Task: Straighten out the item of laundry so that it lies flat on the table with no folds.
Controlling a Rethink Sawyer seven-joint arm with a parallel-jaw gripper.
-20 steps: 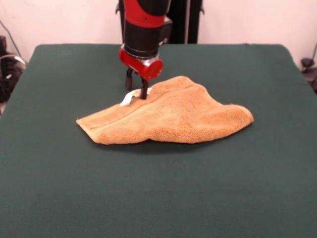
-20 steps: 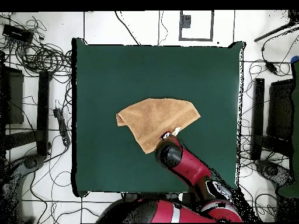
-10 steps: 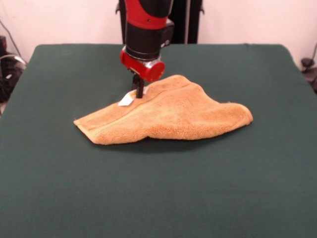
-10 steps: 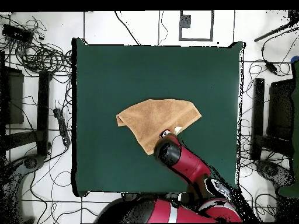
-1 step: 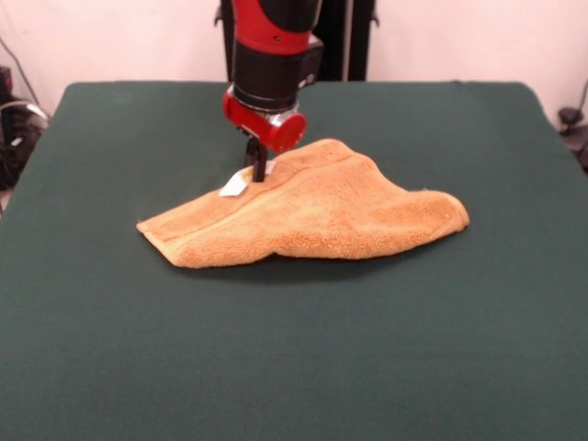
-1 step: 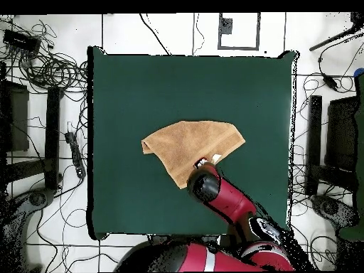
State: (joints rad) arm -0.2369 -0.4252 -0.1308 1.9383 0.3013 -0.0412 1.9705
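Note:
The item of laundry (image 5: pixel 322 216), an orange-tan towel, lies folded over on itself near the middle of the table (image 5: pixel 294 367), humped in the centre with a border band along its far left edge. A small white tag (image 5: pixel 234 185) sticks out at its far edge. My gripper (image 5: pixel 257 171) points straight down at that far edge beside the tag, its fingers pinched together on the cloth. In the overhead view the towel (image 6: pixel 188 142) is a rough triangle on the table (image 6: pixel 142 92). There the arm's wrist (image 6: pixel 206 186) covers the gripper, and the tag (image 6: pixel 216 158) peeks out beside it.
Green cloth surrounds the towel on all sides. Beyond the table's edges the overhead view shows tangled cables (image 6: pixel 43 71) on the floor at the left and dark stands (image 6: pixel 313 142) at the right.
My fingers stood apart over the towel's far edge a second ago; they have since closed on it. The towel's left corner shifted slightly left. Nothing has moved in the last half second.

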